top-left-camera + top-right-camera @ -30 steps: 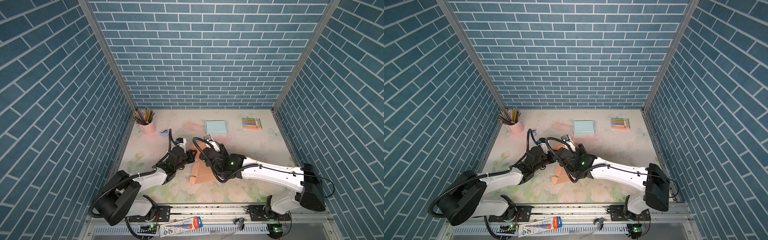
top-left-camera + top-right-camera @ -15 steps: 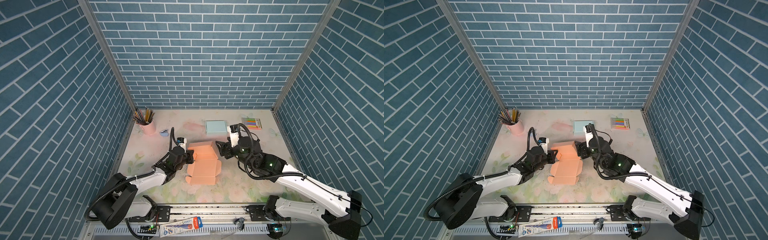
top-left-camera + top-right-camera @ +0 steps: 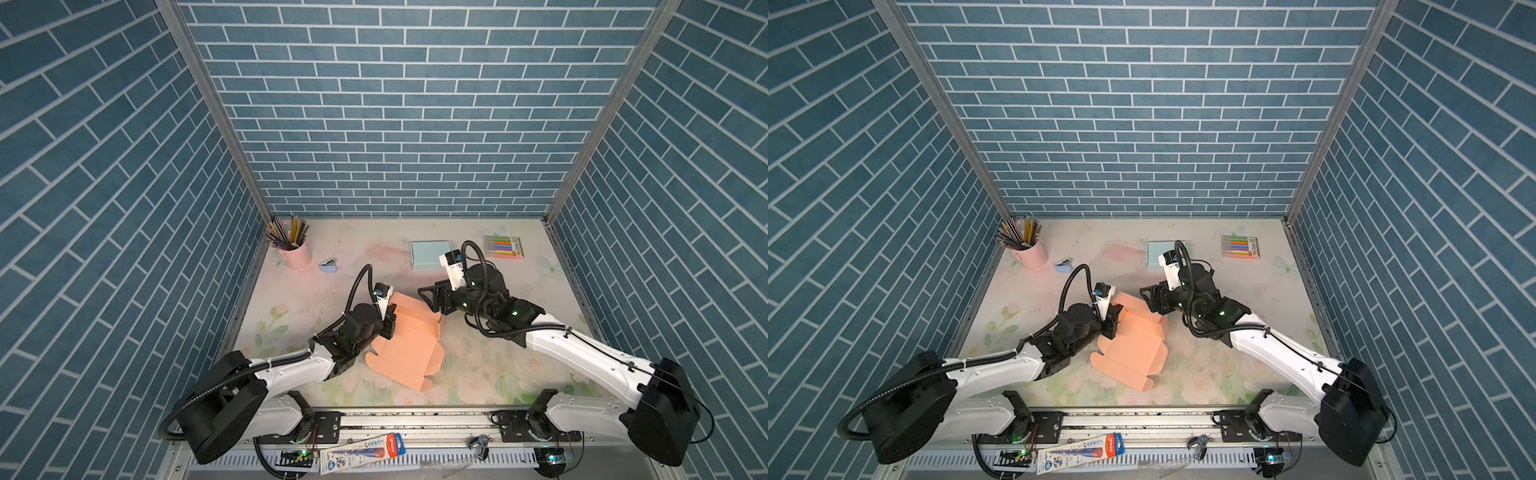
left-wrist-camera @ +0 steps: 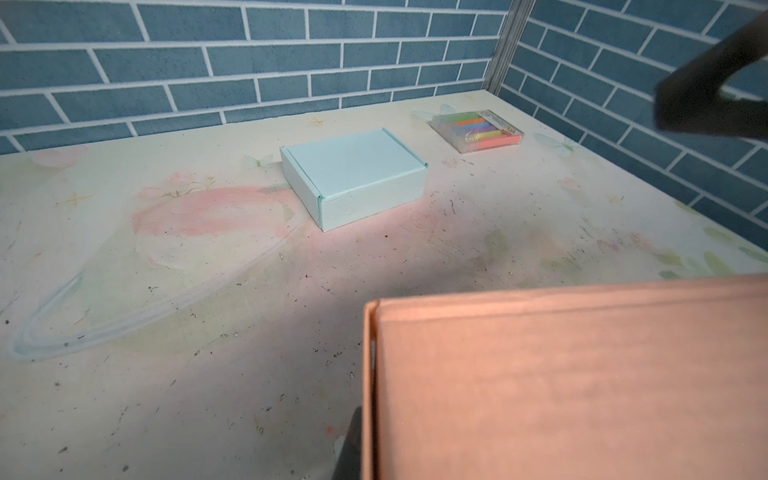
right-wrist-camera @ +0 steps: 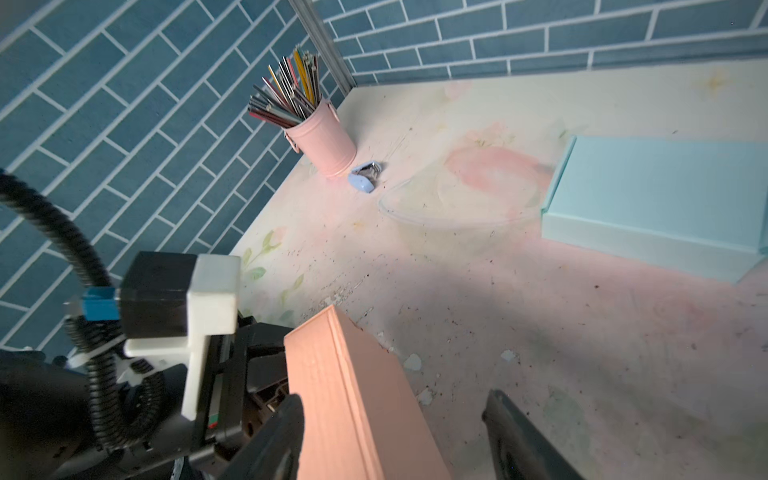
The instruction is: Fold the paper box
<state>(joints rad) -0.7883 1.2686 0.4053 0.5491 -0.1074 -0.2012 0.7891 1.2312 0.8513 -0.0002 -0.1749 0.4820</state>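
The paper box (image 3: 409, 349) lies on the surface (image 3: 478, 365) toward the front, with the left tool (image 3: 390, 324) at its left edge and the right tool (image 3: 430, 299) just behind its back right corner. Along the back, left to right, sit a pencil cup (image 3: 297, 253) in the corner, a stapler (image 3: 329, 266) just beside it, a closed box (image 3: 428, 255) and a marker pack (image 3: 503, 247).

From my remote seat I see teal-blue brick-pattern wall panels (image 3: 399, 124) closing the cell across the top of the frame and down both sides, joined by grey metal corner posts (image 3: 212, 99). The pale tabletop with a faded floral print (image 3: 478, 374) fills the lower centre, scuffed, speckled and evenly lit.
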